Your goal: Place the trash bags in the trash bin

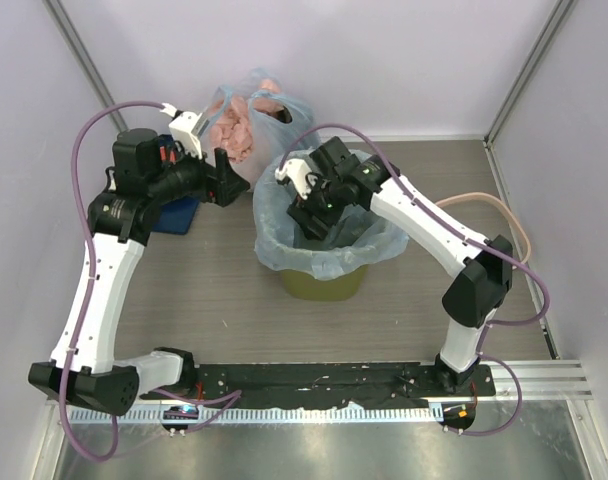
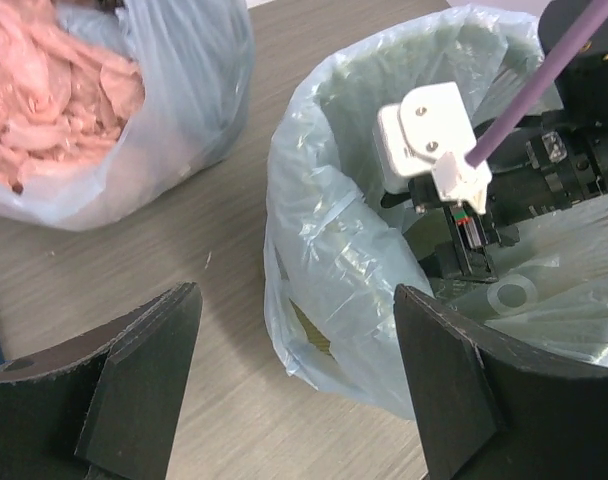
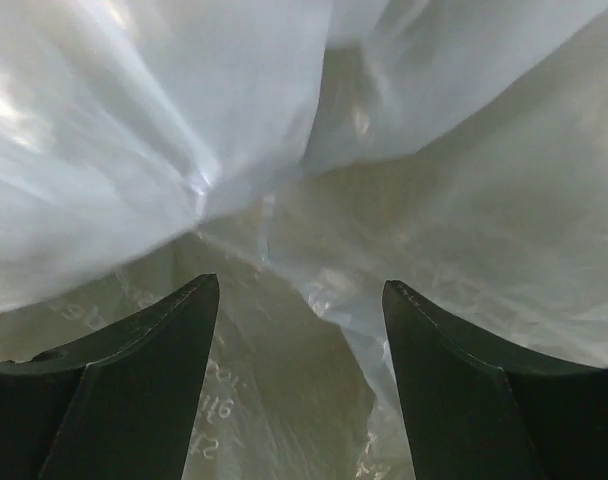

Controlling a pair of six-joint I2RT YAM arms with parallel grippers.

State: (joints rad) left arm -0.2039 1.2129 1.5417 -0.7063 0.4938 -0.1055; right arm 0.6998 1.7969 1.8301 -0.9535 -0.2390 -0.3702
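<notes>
The olive-green trash bin [image 1: 329,283] stands mid-table. The light-blue trash bag [image 1: 276,250] lines it, its edge draped over the rim all round. My right gripper [image 1: 317,228] is down inside the bin, open, with the bag's plastic [image 3: 284,130] close around it and nothing between the fingers [image 3: 144,380]. My left gripper [image 1: 233,180] is open and empty, just left of the bin above the table. In the left wrist view the bag [image 2: 329,260] hangs over the bin's side, and a patch of the green bin [image 2: 310,328] shows under it.
A knotted blue bag with pink lumps [image 1: 247,122] lies behind the bin at the back left and also shows in the left wrist view [image 2: 74,100]. A dark-blue object [image 1: 179,215] lies under my left arm. Cage walls enclose the table.
</notes>
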